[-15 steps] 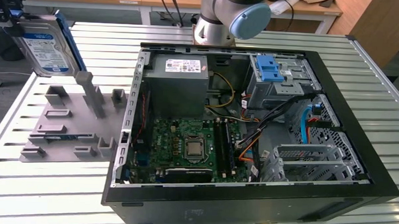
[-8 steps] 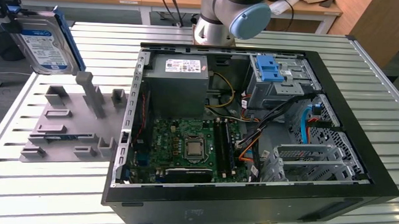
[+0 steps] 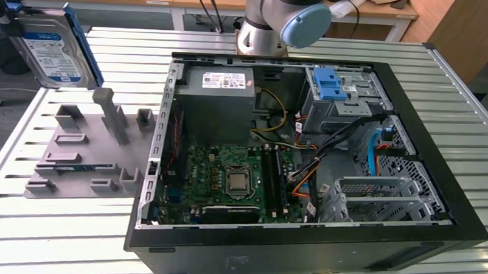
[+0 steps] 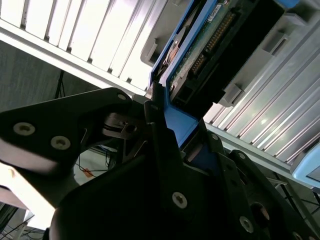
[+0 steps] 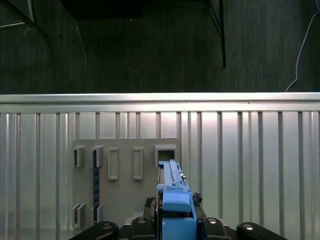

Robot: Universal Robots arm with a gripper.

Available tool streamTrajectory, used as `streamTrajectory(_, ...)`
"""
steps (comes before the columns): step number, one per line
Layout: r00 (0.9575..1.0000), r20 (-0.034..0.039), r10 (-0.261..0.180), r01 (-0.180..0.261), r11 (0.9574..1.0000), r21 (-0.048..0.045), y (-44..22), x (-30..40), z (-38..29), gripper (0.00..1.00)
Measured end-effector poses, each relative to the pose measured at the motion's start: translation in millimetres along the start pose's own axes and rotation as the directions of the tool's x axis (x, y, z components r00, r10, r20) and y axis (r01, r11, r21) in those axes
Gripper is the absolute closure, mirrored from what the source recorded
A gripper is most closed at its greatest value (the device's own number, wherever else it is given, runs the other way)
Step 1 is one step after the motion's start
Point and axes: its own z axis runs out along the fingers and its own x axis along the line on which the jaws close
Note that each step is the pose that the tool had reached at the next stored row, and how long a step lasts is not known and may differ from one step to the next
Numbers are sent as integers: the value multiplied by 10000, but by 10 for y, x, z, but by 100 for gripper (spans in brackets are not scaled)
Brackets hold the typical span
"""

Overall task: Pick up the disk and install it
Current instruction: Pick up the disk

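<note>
Nothing could be read: the disk (image 3: 59,45) bore a white-and-blue label (image 3: 45,52) and the power-supply box (image 3: 216,111) a white sticker (image 3: 224,81), their lettering too small.

— Where is the disk (image 3: 55,50)?
— At the exterior view's far left, up in the air, standing on edge, slightly tilted.
— Its look?
— Silver, white-and-blue label facing out, clipped in a blue carrier frame (image 3: 82,37). In the second wrist view the disk (image 4: 210,45) shows a green underside.
</note>
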Motion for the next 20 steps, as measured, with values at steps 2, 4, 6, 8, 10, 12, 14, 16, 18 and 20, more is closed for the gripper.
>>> streamTrajectory(2,10000,0,0,0,10000,0,0,0,-15,64)
streamTrajectory(4,10000,0,0,0,10000,0,0,-2,-31,64)
streamTrajectory(6,10000,0,0,0,10000,-1,1,-4,-66,64)
streamTrajectory(8,10000,0,0,0,10000,1,1,-5,-84,64)
streamTrajectory(10,10000,0,0,0,10000,0,1,-6,-103,64)
streamTrajectory(12,10000,0,0,0,10000,-1,1,-7,-120,64)
streamTrajectory(14,10000,0,1,-1,10000,0,1,-9,-137,64)
streamTrajectory(16,10000,0,0,0,10000,1,1,-11,-153,64)
streamTrajectory(18,10000,0,0,0,10000,1,2,-14,-200,64)
streamTrajectory(20,10000,-1,0,0,10000,-1,2,-15,-221,64)
